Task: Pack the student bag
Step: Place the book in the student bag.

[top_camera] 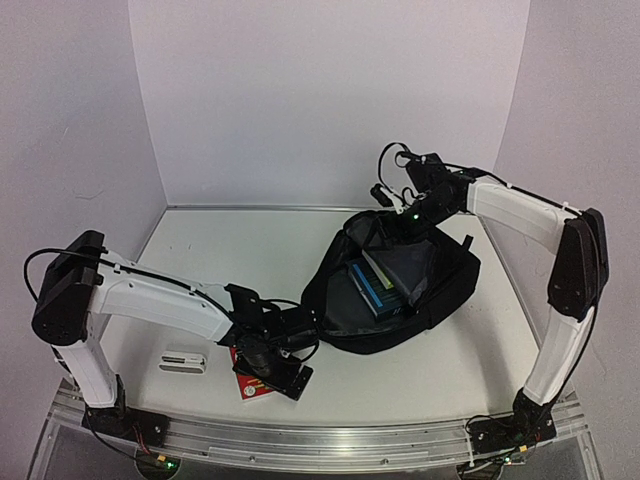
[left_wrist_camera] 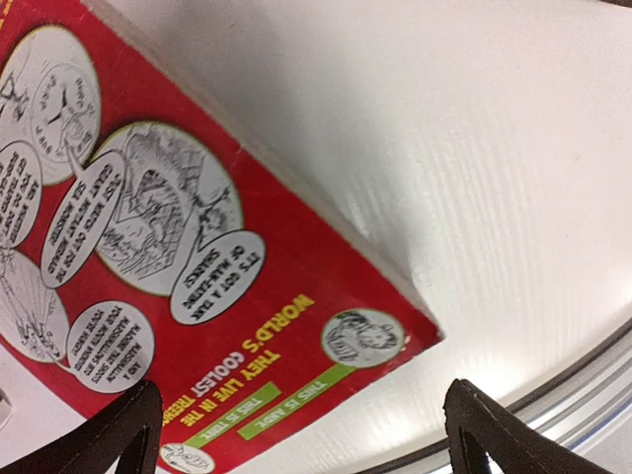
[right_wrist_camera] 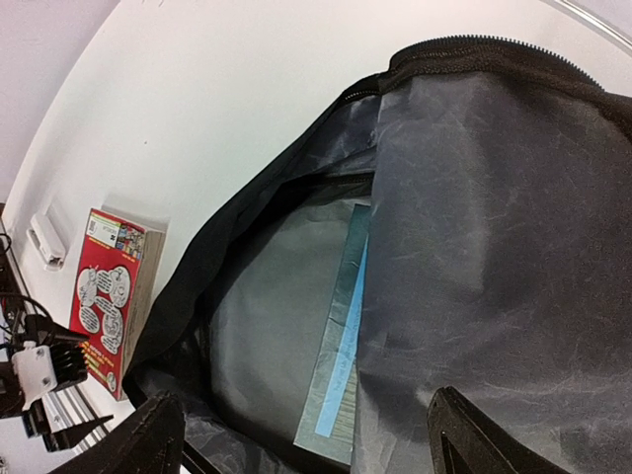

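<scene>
The student bag (top_camera: 440, 300) is a large black backpack lying open at centre right, with a blue-striped book (top_camera: 372, 287) and other books inside. In the right wrist view its grey lining (right_wrist_camera: 494, 247) and the blue-striped book (right_wrist_camera: 341, 365) show. My right gripper (top_camera: 395, 225) hovers open over the bag's far rim, its jaws (right_wrist_camera: 306, 439) wide apart above the opening. A red comic-covered book (top_camera: 248, 385) lies on the table in front of the bag. My left gripper (top_camera: 278, 374) is open just over the book's corner (left_wrist_camera: 197, 296), fingers (left_wrist_camera: 133, 430) straddling it without gripping.
A small white rectangular object (top_camera: 183, 360) lies left of the red book; it also shows in the right wrist view (right_wrist_camera: 44, 242). An aluminium rail (top_camera: 330, 440) runs along the table's near edge. White walls enclose the back and sides.
</scene>
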Available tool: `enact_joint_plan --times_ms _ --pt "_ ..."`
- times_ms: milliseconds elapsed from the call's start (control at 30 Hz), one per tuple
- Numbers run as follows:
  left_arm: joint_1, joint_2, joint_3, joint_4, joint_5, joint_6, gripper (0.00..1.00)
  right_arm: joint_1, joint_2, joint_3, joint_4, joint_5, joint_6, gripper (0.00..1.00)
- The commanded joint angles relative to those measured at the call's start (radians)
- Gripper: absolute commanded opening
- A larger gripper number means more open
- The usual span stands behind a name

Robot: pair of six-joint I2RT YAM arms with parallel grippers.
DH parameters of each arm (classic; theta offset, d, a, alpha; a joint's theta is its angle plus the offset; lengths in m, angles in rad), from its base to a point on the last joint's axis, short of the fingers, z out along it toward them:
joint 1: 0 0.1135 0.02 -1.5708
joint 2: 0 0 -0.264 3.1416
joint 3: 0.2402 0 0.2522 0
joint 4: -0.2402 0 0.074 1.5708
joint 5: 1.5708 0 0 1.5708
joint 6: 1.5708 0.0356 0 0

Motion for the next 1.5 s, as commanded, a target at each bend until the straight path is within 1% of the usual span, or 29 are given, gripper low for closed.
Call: enact_joint_plan --times_ms 0,200,400,533,633,700,767,867,933,1000,1133,1200,1300,1467 --pt "-0.003 -0.008 0.003 -0.074 -0.067 -0.021 1.00 0.010 -0.067 -0.009 0.003 -0.054 0.002 0.85" --pt "0.046 0.032 0.001 -0.060 -0.112 -0.029 1.00 0.014 -0.097 0.004 0.012 -0.128 0.015 0.85" --pt "0.146 0.047 0.029 -0.020 -0.179 0.020 1.00 0.016 -0.115 0.037 0.023 -0.173 0.029 0.85" --pt "0.236 0.036 0.015 0.089 -0.182 0.079 1.00 0.018 -0.121 0.032 0.028 -0.190 0.029 0.85" --pt "0.340 0.048 0.015 0.218 -0.129 0.141 1.00 0.026 -0.109 0.029 0.038 -0.189 0.029 0.85" --pt "0.438 0.055 0.002 0.331 -0.032 0.163 0.99 0.036 -0.097 0.038 0.041 -0.185 0.029 0.84" --pt "0.508 0.045 -0.007 0.422 0.034 0.165 0.98 0.046 -0.089 0.050 0.041 -0.180 0.032 0.83" --pt "0.595 0.041 0.014 0.467 0.085 0.167 0.98 0.074 -0.086 0.058 0.044 -0.158 0.062 0.80" --pt "0.664 0.031 0.022 0.490 0.131 0.154 0.97 0.105 -0.083 0.056 0.047 -0.136 0.063 0.79" --pt "0.707 -0.012 0.013 0.510 0.159 0.141 0.97 0.140 -0.076 0.048 0.052 -0.121 0.067 0.78" --pt "0.716 -0.101 0.006 0.442 0.132 0.156 0.98 0.235 -0.050 -0.001 0.086 -0.116 0.113 0.75" --pt "0.732 -0.145 -0.037 0.414 0.137 0.150 0.98 0.286 -0.028 -0.033 0.121 -0.130 0.141 0.74" --pt "0.763 -0.224 -0.125 0.432 0.164 0.121 0.99 0.355 0.034 -0.055 0.157 -0.164 0.190 0.74" --pt "0.782 -0.292 -0.235 0.433 0.150 0.083 1.00 0.466 0.156 -0.027 0.177 -0.190 0.227 0.79"
